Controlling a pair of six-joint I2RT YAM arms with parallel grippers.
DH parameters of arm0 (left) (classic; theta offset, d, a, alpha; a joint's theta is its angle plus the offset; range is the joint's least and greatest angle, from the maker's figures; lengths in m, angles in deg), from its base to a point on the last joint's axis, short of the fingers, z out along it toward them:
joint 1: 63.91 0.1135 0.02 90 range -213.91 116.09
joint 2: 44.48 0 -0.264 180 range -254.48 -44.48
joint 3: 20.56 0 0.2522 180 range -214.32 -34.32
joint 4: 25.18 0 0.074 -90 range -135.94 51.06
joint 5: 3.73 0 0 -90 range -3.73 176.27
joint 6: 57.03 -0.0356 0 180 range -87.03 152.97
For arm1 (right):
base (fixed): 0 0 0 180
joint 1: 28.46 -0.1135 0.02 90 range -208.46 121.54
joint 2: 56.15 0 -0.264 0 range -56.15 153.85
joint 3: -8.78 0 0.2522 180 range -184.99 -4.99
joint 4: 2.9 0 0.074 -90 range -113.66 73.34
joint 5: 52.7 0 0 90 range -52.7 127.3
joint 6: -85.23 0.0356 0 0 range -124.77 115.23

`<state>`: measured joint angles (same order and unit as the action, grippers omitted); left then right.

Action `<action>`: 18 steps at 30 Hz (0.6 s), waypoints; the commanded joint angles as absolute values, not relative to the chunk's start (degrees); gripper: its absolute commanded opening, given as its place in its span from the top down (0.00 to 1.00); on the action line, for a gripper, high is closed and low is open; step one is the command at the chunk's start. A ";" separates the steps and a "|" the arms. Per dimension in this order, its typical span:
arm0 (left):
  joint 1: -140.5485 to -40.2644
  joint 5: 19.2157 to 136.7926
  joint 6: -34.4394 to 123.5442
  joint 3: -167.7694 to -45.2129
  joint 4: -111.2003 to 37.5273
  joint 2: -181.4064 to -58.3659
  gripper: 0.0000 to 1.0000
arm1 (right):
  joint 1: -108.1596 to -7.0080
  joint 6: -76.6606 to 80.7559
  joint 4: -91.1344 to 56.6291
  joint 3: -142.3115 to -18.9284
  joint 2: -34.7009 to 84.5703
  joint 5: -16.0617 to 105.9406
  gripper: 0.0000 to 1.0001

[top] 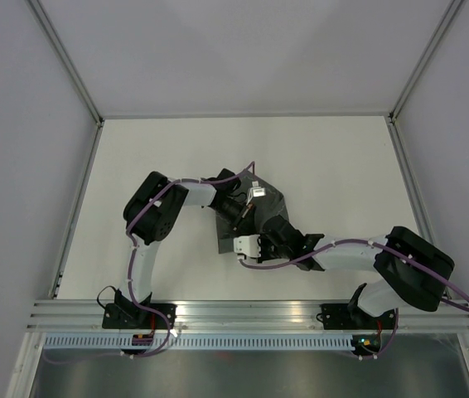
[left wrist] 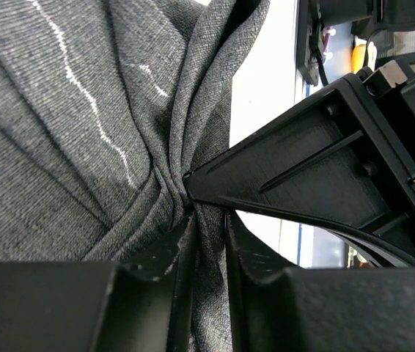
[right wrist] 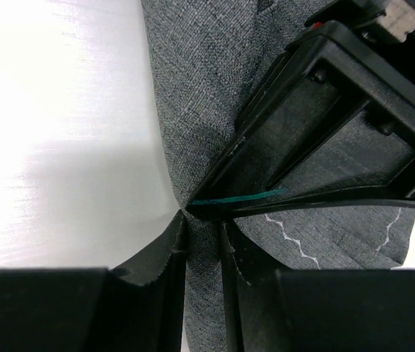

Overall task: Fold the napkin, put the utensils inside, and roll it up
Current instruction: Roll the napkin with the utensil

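Observation:
The dark grey napkin (top: 274, 201) lies bunched in the middle of the table, mostly under both grippers. My left gripper (top: 245, 217) is shut on a gathered fold of the napkin (left wrist: 83, 132), with cloth pinched between its fingers (left wrist: 156, 271). My right gripper (top: 262, 230) is shut on the napkin's edge (right wrist: 200, 88) right beside it, tip to tip. In the left wrist view (left wrist: 207, 235) the right gripper's finger (left wrist: 325, 169) touches the pinch. In the right wrist view (right wrist: 202, 238) a thin green strip (right wrist: 237, 198) lies along the left gripper's finger. The fork does not clearly show.
The white tabletop (top: 334, 166) is fenced by white walls and aluminium posts. A metal rail (top: 251, 311) runs along the near edge by the arm bases.

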<state>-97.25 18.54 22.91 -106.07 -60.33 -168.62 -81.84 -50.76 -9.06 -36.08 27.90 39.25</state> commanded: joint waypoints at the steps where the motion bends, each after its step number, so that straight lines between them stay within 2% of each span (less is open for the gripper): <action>1: -96.16 19.20 25.50 -107.45 -60.57 -168.23 0.72 | -79.71 -48.54 -14.80 -36.45 29.11 42.21 0.89; 8: -96.07 22.45 32.35 -100.95 -48.71 -160.60 0.68 | -75.48 -48.19 -22.80 -42.68 31.30 49.32 0.89; 18: -93.09 44.39 46.24 -87.24 -26.74 -146.71 0.66 | -68.19 -49.24 -35.89 -52.96 36.48 61.89 0.91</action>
<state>-94.65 34.28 38.73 -89.96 -37.81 -152.18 -70.26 -49.02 -27.66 -49.85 34.24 56.08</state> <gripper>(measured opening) 0.331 0.263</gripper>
